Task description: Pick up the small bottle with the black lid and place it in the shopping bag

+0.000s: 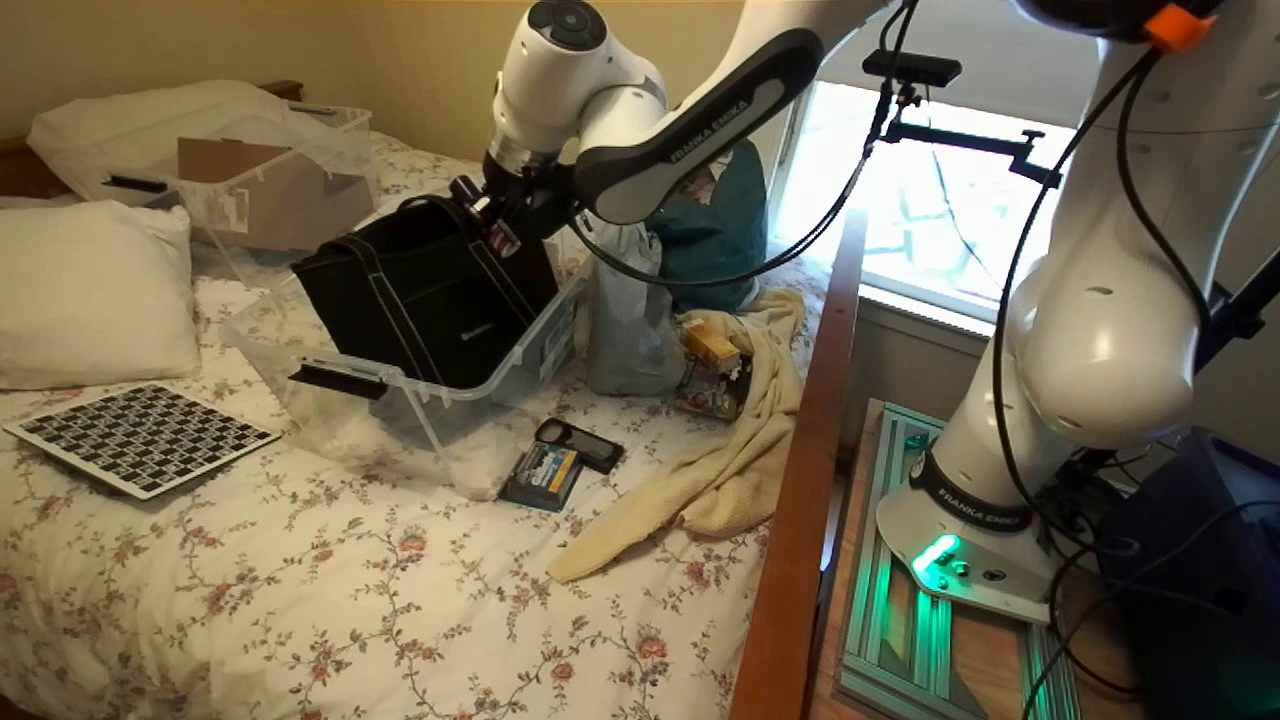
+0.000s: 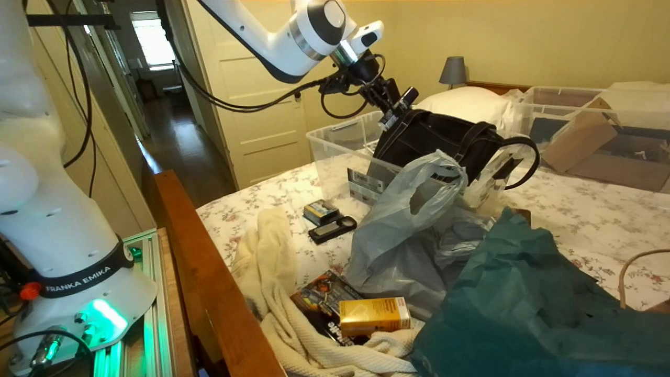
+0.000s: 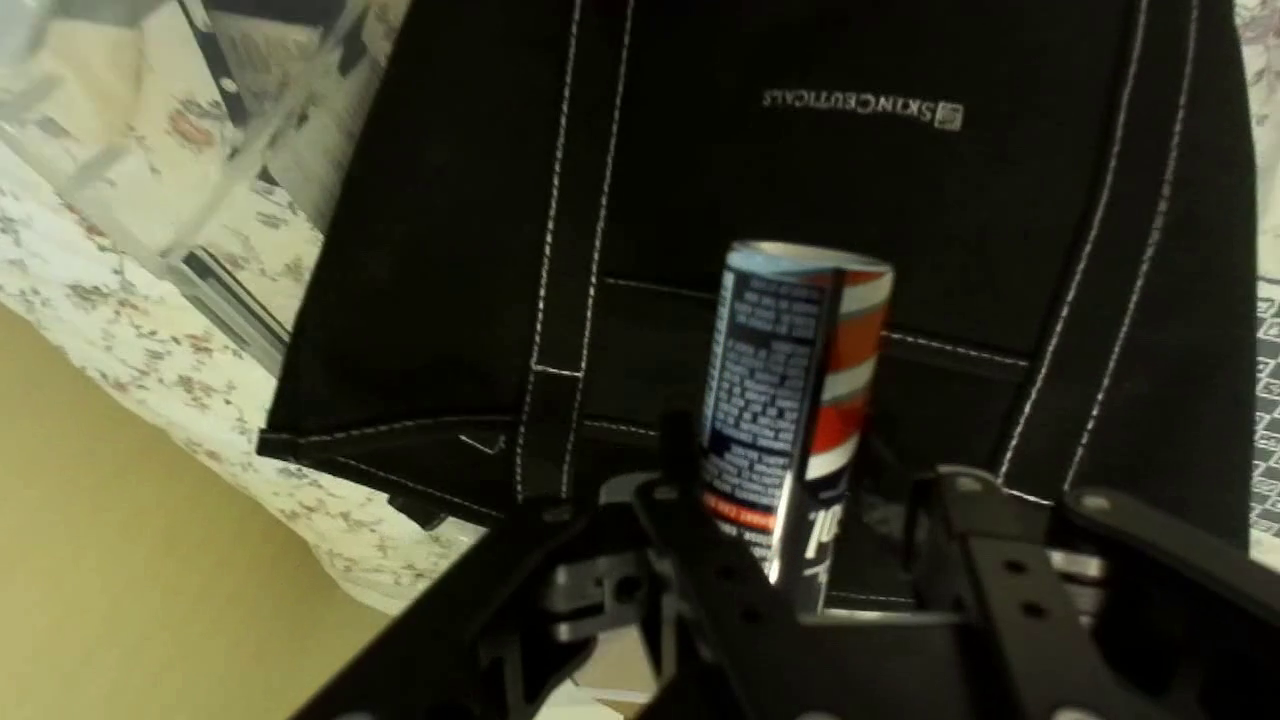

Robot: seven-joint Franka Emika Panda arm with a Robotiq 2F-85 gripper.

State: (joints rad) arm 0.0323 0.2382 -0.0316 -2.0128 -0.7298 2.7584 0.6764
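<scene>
The small bottle (image 3: 790,370) is a dark blue cylinder with orange, red and white stripes. Its black lid (image 2: 411,95) shows in both exterior views and is hidden in the wrist view. My gripper (image 2: 391,107) is shut on the bottle and holds it tilted, in the air. The shopping bag (image 1: 470,320) is large, black and boxy with white stitching; it leans inside a clear plastic bin (image 1: 480,390). In the wrist view, the bottle is in front of the bag's outer side (image 3: 850,180), near its upper edge; the bag's inside is hidden.
A grey plastic bag (image 2: 408,262) and a dark teal bag (image 2: 549,309) stand beside the bin. A blue box (image 1: 545,475), a black device (image 1: 580,443), a cream towel (image 1: 720,480) and a yellow box (image 2: 374,315) lie on the bed. A checkered board (image 1: 145,435) lies near the pillow.
</scene>
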